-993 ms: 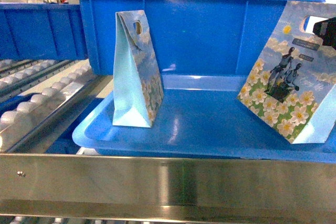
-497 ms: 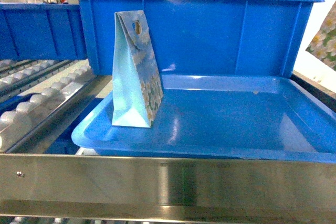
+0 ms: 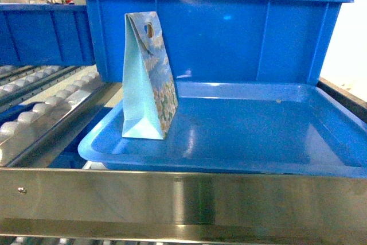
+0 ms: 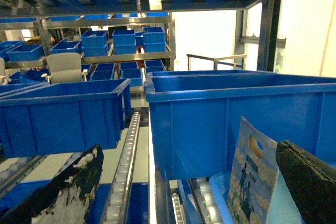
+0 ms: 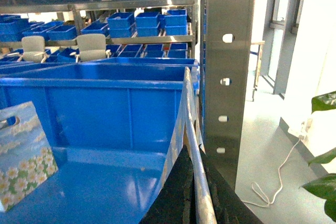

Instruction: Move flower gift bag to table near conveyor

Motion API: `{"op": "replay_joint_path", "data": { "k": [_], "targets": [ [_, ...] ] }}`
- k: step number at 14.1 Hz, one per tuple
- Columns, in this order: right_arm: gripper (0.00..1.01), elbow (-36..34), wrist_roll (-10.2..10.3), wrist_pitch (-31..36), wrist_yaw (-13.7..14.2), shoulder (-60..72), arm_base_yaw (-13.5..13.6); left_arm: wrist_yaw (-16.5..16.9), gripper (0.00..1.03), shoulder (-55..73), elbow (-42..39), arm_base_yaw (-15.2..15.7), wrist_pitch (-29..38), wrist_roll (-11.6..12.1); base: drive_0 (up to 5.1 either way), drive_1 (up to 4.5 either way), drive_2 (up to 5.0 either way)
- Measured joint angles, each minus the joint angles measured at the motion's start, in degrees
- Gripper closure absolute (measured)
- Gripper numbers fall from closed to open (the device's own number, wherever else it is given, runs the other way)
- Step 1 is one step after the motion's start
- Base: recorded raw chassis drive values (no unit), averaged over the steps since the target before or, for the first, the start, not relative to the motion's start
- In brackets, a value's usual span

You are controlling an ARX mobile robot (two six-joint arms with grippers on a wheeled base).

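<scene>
Flower gift bag (image 3: 146, 78): upright on blue tray (image 3: 258, 136), ahead-right of left pincer (image 4: 189, 153), wide open, empty; right pincer (image 5: 198, 198) apparently clamps second bag (image 5: 180, 129) edge-on.

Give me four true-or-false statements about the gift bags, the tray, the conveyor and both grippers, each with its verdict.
1. A standing gift bag is upright on the left part of the blue tray. True.
2. The right gripper is open and holds nothing. False: in the right wrist view its jaws are shut on a second gift bag, seen edge-on.
3. The left gripper is open. True: its two fingers stand wide apart at the sides of the left wrist view.
4. In the head view the conveyor runs to the right of the tray. False: the conveyor and its white rollers lie to the tray's left.
</scene>
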Motion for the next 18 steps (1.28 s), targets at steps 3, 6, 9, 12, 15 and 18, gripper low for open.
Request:
{"op": "replay_joint_path", "data": {
  "k": [3, 6, 9, 12, 15, 18],
  "targets": [
    [0.99, -5.7, -0.2, -6.0, -4.7, -11.8, -7.2, 0.0, 0.05, 0.0, 0.0, 0.0, 0.0, 0.0, 0.0, 0.00, 0.0],
    [0.99, -5.7, -0.2, -6.0, -4.7, -11.7, -7.2, -0.9, 0.05, 1.6, 0.8, -1.1, 0.8, 0.1, 0.0, 0.00, 0.0],
    [0.99, -5.7, -0.2, -6.0, -4.7, -11.7, -7.2, -2.1, 0.05, 8.4, 7.4, -4.6, 1.3, 0.9, 0.0, 0.00, 0.0],
    [0.99, -5.7, -0.2, -6.0, -4.7, -11.7, -7.2, -3.3, 0.05, 19.1, 16.8, -8.7, 3.8, 1.7, 0.0, 0.00, 0.0],
    [0.99, -5.7, -0.2, -6.0, -4.7, -11.7, -7.2, -4.9, 0.05, 27.6, 20.8, -10.4, 2.3, 1.2, 0.0, 0.00, 0.0],
    [0.99, -5.7, -0.2, -6.0, -4.7, -11.7, -7.2, -4.6, 0.05, 33.8, 23.3, -11.3, 1.4, 0.8, 0.0, 0.00, 0.0]
  ]
}}
